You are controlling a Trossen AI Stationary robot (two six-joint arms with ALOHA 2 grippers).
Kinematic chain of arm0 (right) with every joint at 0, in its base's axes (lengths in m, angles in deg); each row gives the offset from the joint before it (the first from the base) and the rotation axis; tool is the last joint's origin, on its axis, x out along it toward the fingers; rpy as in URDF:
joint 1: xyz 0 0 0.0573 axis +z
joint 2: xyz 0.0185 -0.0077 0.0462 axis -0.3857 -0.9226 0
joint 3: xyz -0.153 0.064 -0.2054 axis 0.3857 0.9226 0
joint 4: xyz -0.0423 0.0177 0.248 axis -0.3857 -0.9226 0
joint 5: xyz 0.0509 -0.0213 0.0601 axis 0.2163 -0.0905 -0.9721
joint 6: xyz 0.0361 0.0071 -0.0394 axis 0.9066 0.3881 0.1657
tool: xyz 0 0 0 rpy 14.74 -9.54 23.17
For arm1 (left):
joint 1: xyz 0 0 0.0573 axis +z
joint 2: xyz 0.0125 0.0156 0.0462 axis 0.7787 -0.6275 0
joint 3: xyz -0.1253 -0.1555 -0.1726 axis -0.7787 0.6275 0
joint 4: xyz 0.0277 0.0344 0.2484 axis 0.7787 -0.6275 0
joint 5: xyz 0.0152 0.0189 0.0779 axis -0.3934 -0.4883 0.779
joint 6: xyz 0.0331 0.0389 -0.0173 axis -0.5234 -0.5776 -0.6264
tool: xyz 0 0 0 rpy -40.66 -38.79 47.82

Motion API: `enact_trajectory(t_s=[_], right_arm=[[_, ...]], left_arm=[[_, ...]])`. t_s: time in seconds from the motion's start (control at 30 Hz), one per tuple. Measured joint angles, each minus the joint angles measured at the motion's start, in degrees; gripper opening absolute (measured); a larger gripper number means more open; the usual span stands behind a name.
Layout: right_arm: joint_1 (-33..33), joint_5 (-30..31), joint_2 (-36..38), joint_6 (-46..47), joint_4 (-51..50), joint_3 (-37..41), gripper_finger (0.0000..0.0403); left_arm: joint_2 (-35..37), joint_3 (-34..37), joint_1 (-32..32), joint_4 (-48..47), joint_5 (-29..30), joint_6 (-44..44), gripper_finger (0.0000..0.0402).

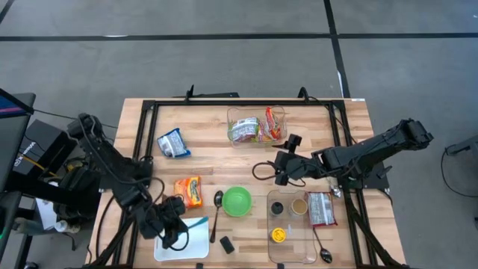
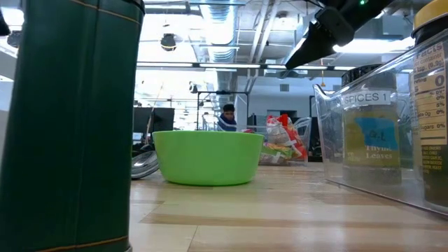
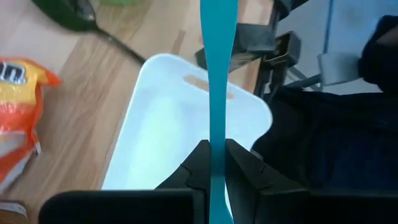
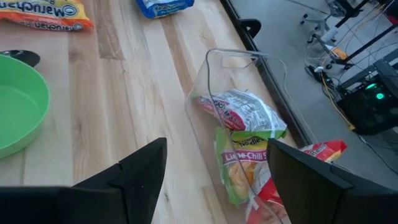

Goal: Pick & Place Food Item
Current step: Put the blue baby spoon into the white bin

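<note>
Noodle packets [image 4: 242, 134] in clear bin [image 4: 208, 87] — just ahead of open right gripper [image 4: 214, 171].

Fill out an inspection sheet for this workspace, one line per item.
Surface: wooden table, black frame around it.
Job's things: clear bin holding noodle packets; orange noodle packet, blue packet loose.
Clutter: green bowl, spoon, white tray, spice bin.
Grippers: left gripper shut on teal utensil over the tray; right gripper open, above the table between bowl and clear bin.
Cables: loop beside the right wrist.
Surroundings: a person behind the table.
</note>
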Motion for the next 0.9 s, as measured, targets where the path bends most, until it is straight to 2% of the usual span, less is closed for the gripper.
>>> enact_trajectory(t_s=[0.43, 0.9], right_arm=[[0.1, -0.1, 0.0, -1.6, 2.6, 0.0, 0.027], [0.1, -0.3, 0.0, -1.6, 2.6, 0.0, 0.027]], left_arm=[[-8.5, 0.0, -2.8, -0.1, -0.5, 10.4, 0.002], [-9.2, 0.0, -4.7, -1.7, -1.1, 11.9, 0.0021]])
